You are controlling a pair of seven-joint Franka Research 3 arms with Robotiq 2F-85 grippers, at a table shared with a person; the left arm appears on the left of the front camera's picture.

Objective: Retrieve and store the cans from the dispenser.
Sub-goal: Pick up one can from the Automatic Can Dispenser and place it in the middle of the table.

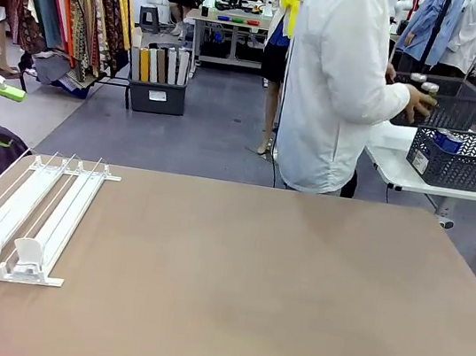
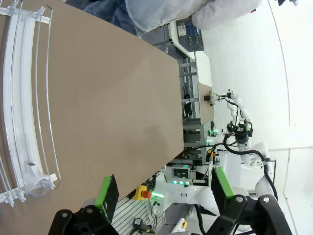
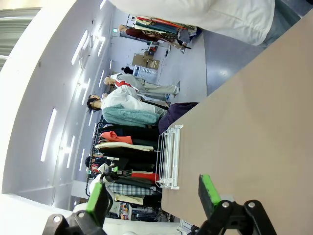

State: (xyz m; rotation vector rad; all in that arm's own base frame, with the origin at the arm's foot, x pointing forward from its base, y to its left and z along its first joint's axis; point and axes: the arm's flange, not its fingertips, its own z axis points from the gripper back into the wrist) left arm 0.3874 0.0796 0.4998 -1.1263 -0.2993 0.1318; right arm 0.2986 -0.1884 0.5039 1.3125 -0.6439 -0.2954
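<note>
Resting at the surface's (image 1: 275,291) left edge, the dispenser (image 1: 26,214) shows bare lanes. Cans (image 1: 423,88) sit in the basket the person holds; a couple of blue ones (image 1: 448,140) sit in another (image 1: 464,163). Lettering unreadable. Both jaws released.

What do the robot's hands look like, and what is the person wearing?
Each gripper, the left gripper and the right gripper, is black with two fingers tipped by bright green pads. The person wears a white long-sleeved shirt.

Brown table (image 1: 275,291), grey basket (image 1: 464,167)
</note>
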